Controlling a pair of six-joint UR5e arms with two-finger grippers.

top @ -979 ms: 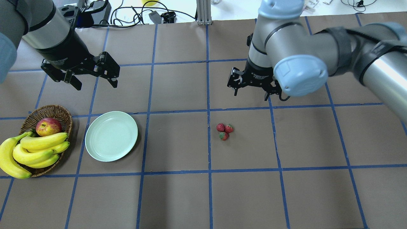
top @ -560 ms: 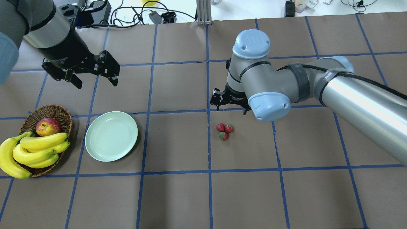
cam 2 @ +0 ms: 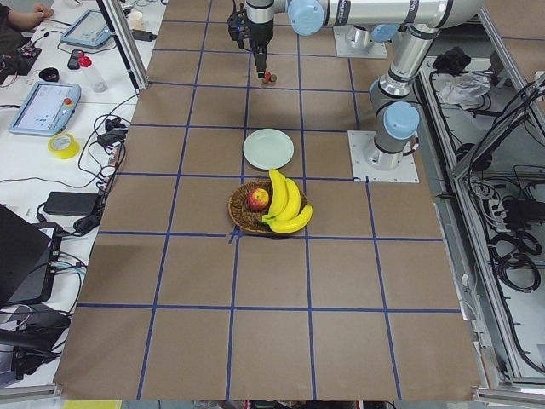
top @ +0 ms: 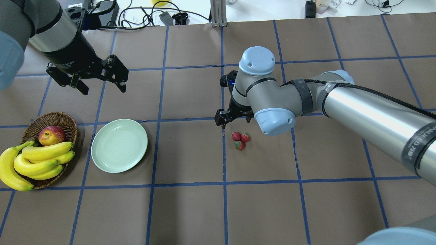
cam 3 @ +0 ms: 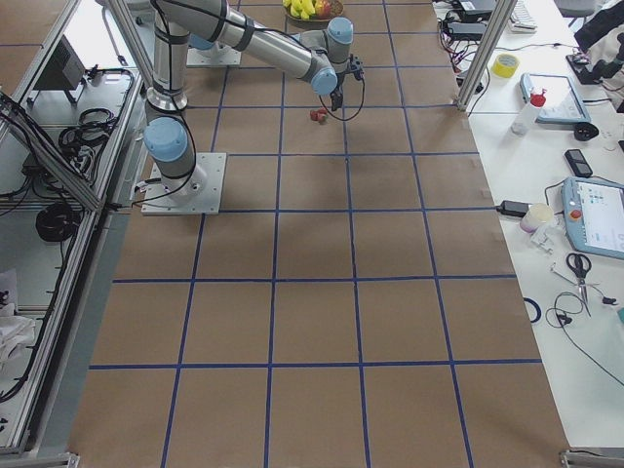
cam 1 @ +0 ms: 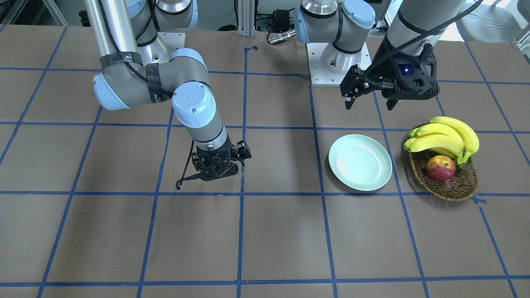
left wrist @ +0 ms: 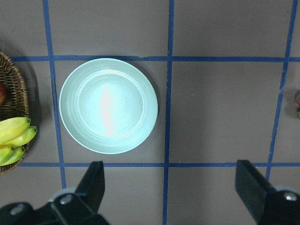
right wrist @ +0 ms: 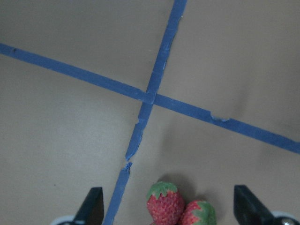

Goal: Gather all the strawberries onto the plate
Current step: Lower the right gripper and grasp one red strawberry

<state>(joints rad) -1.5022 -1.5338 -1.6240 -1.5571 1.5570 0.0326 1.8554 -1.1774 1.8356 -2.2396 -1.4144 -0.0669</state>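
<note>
- right end effector (top: 229,119): jaws apart and holding nothing. in its wrist view both fingers (right wrist: 95,206) sit wide at the bottom corners, with two berries showing between them at the lower edge.
- from overhead it hangs just behind the strawberries (top: 240,140), not yet over them. i can't tell its height above the worktop (top: 190,153).
- the strawberries are three in a tight bunch, touching or very nearly, on the bare worktop just right of a blue tape line. they are well apart from the plate (top: 119,145), which holds nothing.
- handling, as i judge it: tiny and light, so weight is no worry. they are rounded and tapered, so a berry could roll or squirt out of a hard pinch. whether they are soft fruit or stiff dummies i can't tell, so i'd close gently.
- where to hold: across the widest part of the red body, below the green cap. i wouldn't take it by the leaves or the tip.
- i'd start with an outer berry, since closing on one will likely nudge its neighbours.
- left end effector (top: 102,86): jaws apart, empty, hovering behind the plate. its wrist camera looks straight down on it.
- further left, the wicker basket (top: 54,119) with apple (top: 51,135) and bananas (top: 41,160) is none of my business.
</note>
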